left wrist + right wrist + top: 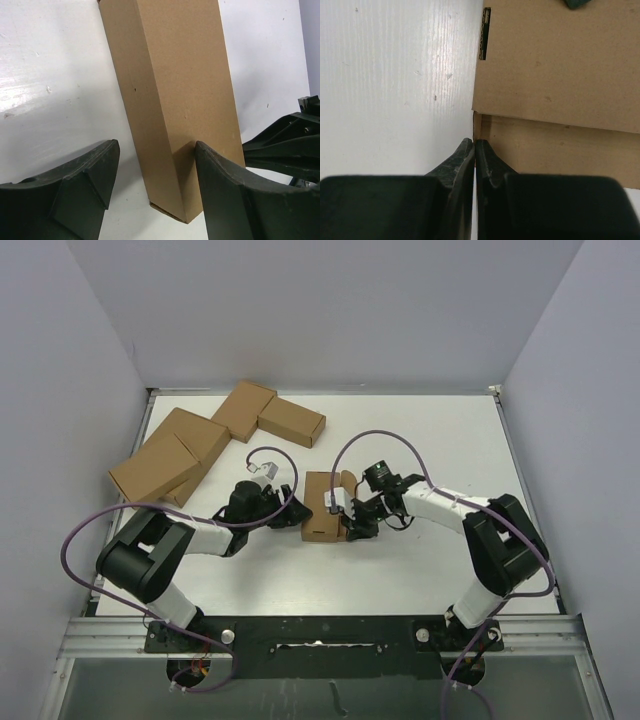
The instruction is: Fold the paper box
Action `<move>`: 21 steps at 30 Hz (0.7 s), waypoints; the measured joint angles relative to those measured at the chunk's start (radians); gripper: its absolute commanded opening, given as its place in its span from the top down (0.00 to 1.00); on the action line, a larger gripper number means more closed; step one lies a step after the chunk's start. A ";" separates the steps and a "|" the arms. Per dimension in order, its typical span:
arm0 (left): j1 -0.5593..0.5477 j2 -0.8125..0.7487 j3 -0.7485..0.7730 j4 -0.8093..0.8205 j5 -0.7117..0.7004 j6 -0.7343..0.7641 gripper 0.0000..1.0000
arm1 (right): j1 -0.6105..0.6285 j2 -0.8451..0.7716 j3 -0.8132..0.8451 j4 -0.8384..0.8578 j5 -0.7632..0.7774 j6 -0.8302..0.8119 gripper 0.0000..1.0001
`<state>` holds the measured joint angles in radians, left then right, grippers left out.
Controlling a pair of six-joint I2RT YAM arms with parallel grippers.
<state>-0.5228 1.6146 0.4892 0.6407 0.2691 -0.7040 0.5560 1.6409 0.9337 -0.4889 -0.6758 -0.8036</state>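
**Clerk:** White table [400,570], pale walls [330,310] on three sides. Item one?

**Checker:** Paper box [320,508], plain brown cardboard. It lies flat near the table's middle, between the two grippers. One flap [347,481] stands up at its far right corner. One narrow dark slot [486,32] shows near an edge in the right wrist view.

**Clerk:** Item two?

**Checker:** Left gripper [287,510], at the box's left side. Its fingers [95,175] are spread wide. In the left wrist view the box's long body runs up between them. The right-hand finger overlaps the box's edge, and the left-hand finger stands clear over bare table.

**Clerk:** Item three?

**Checker:** Right gripper [352,518], at the box's right side. Its fingers [485,160] are pressed together, tips at a corner seam of the box. I cannot tell whether a cardboard edge is caught between them.

**Clerk:** Other stock?

**Checker:** Four brown cartons [200,445], clustered at the far left of the table, well apart from the box. Purple cables [70,540] loop off both arms.
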 measured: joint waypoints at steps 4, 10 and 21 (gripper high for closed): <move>0.000 0.000 0.001 0.000 0.000 0.000 0.41 | -0.003 0.016 0.018 -0.013 -0.008 0.028 1.00; 0.000 0.000 0.002 0.000 0.000 0.000 0.42 | -0.008 0.026 0.027 -0.019 -0.021 0.061 1.00; 0.000 0.007 0.011 -0.006 0.002 -0.016 0.45 | -0.018 0.042 0.043 -0.026 -0.043 0.126 1.00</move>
<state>-0.5228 1.6218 0.5007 0.6350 0.2710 -0.7200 0.5381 1.6833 0.9771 -0.5144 -0.7185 -0.6777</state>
